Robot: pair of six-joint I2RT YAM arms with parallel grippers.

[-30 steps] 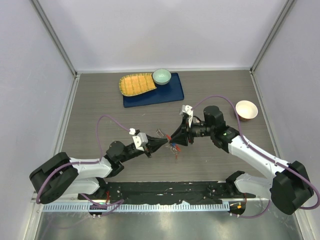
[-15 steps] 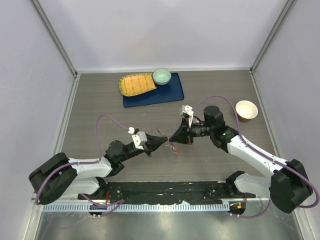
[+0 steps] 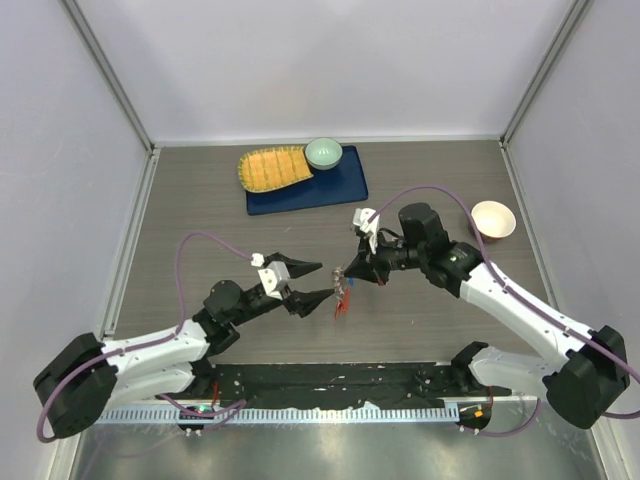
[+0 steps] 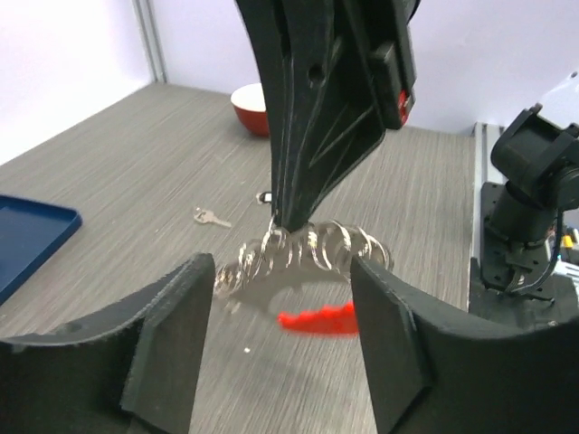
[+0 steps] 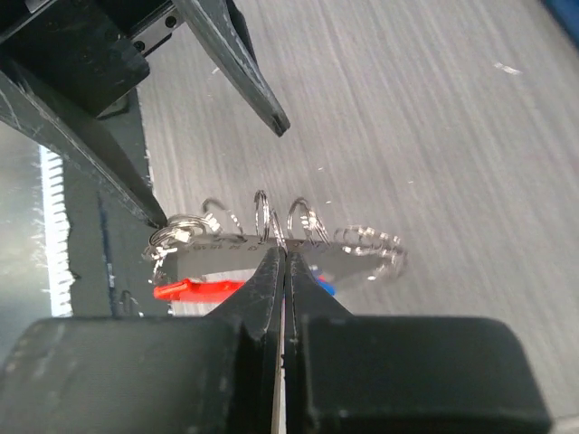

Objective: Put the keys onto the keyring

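My right claw (image 3: 343, 272) is clamped on the tangled grey metal keyring with a red plastic tag (image 4: 308, 249), holding it aloft just ahead of my parted left claw (image 3: 325, 280), long axis spanning that claw's gap.

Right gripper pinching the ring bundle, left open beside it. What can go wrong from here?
1. The right gripper pinches the grey metal keyring with just its fingertips on thin wire; it may slip or swivel.
2. The open left gripper flanks the dangling rings and long red plastic tag; closing in could snag or knock them.
3. A small bare silver key lies loose nearby, easy to mistake for a task key.
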